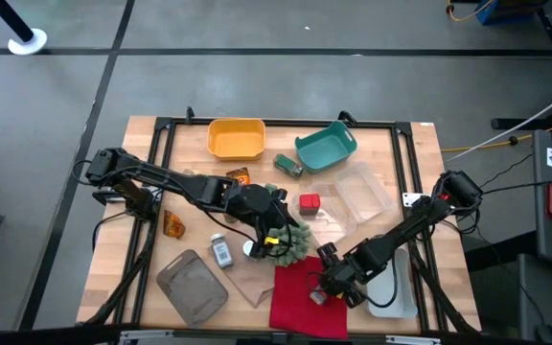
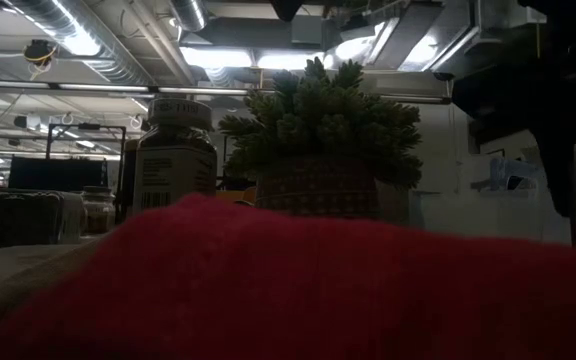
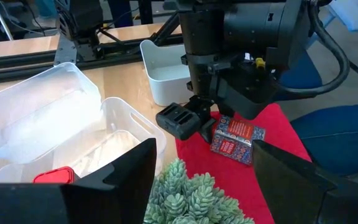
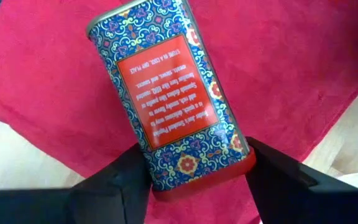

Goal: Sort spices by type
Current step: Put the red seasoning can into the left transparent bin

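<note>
A blue-and-red patterned spice tin (image 4: 173, 93) lies flat on the red cloth (image 1: 300, 307) near the table's front edge. My right gripper (image 4: 197, 163) comes down over it and closes on its red-rimmed end. My left gripper (image 3: 204, 180) hovers open just above the spiky green plant ball (image 1: 293, 244) at mid-table, with nothing between its fingers. Other spices lie about. A white-capped jar (image 1: 220, 251) stands upright. A small red tin (image 1: 309, 202) stands by the clear tubs. A green jar (image 1: 288, 165) lies beside the teal bin. An orange packet (image 1: 172, 223) is at the left. My right gripper pinches the tin's two long sides next to its red-rimmed end (image 4: 157, 173), one finger (image 4: 120, 186) on each side. The fingers come steeply from above and lie across the tin. The tin rests flat on the red cloth, label up.
A yellow bin (image 1: 236, 139) and a teal bin (image 1: 326, 146) stand at the far edge. Clear plastic tubs (image 1: 357, 192) sit right of centre. A grey lidded container (image 1: 192, 285) is at front left and a white tray (image 1: 398, 287) at front right, beside my right arm.
</note>
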`<action>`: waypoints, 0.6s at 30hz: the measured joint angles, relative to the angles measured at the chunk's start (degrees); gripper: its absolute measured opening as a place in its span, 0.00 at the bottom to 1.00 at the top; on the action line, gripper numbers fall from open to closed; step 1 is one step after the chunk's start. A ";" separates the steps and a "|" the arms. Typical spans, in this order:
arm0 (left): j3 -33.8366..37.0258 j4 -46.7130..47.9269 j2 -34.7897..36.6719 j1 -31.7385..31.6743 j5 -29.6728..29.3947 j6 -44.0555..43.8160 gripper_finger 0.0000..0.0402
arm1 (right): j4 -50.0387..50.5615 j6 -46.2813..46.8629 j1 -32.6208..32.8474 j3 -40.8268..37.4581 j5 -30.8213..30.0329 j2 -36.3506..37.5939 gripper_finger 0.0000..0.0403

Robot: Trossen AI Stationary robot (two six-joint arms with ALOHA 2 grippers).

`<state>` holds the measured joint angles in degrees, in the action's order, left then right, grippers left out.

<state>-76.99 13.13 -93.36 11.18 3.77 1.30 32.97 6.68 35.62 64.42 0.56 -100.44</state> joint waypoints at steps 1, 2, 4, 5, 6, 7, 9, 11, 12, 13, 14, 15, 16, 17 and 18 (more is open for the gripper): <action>0.00 0.00 0.00 -0.02 0.00 0.00 0.61 | 0.40 0.00 0.00 0.30 0.00 0.00 0.54; 0.00 0.00 0.00 -0.01 0.00 -0.02 0.61 | 0.75 0.00 0.00 0.68 0.02 0.00 0.54; 0.00 -0.02 0.00 0.00 0.00 -0.04 0.61 | 2.38 0.00 0.00 2.04 0.02 0.00 0.55; 0.00 -0.02 0.00 0.00 0.00 -0.04 0.61 | 4.03 0.00 0.00 2.99 -0.02 0.00 0.56; 0.00 -0.02 0.00 0.00 0.00 -0.04 0.61 | 5.95 0.02 0.00 3.98 -0.04 0.00 0.56; 0.00 -0.02 0.00 0.00 0.00 -0.17 0.61 | 7.80 0.16 -0.02 4.98 -0.04 0.00 0.56; 0.00 -0.03 0.00 0.00 -0.01 -0.87 0.61 | 11.58 0.41 -0.09 6.97 -0.42 0.00 0.56; 0.00 -0.03 0.00 0.00 0.00 -1.43 0.61 | 15.76 0.44 -0.43 9.18 -1.03 0.00 0.55; 0.00 -0.02 0.00 0.00 -0.01 -1.55 0.61 | 17.63 0.52 -0.52 10.16 -1.05 0.00 0.55; 0.00 -0.02 0.00 0.04 0.00 -1.53 0.61 | 19.61 0.63 -0.86 11.17 -1.19 0.00 0.55; 0.00 -0.02 0.00 0.09 0.00 -1.55 0.61 | 21.91 0.64 -1.24 12.23 -1.39 0.00 0.55; 0.00 -0.02 0.00 0.11 0.00 -1.55 0.61 | 23.94 0.70 -1.61 13.21 -1.82 0.00 0.55; 0.00 -0.02 0.00 0.13 0.00 -1.55 0.61 | 25.83 0.70 -2.12 14.17 -2.35 0.00 0.55; 0.00 -0.02 0.00 0.19 0.00 -1.55 0.61 | 27.80 0.70 -2.70 15.14 -2.92 0.00 0.56; 0.00 0.00 0.00 0.20 -0.01 -1.55 0.61 | 29.80 0.71 -3.33 15.99 -3.47 0.00 0.56</action>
<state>-76.99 13.13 -93.36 11.38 3.76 -0.25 62.77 7.39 32.29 80.40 -2.91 -100.44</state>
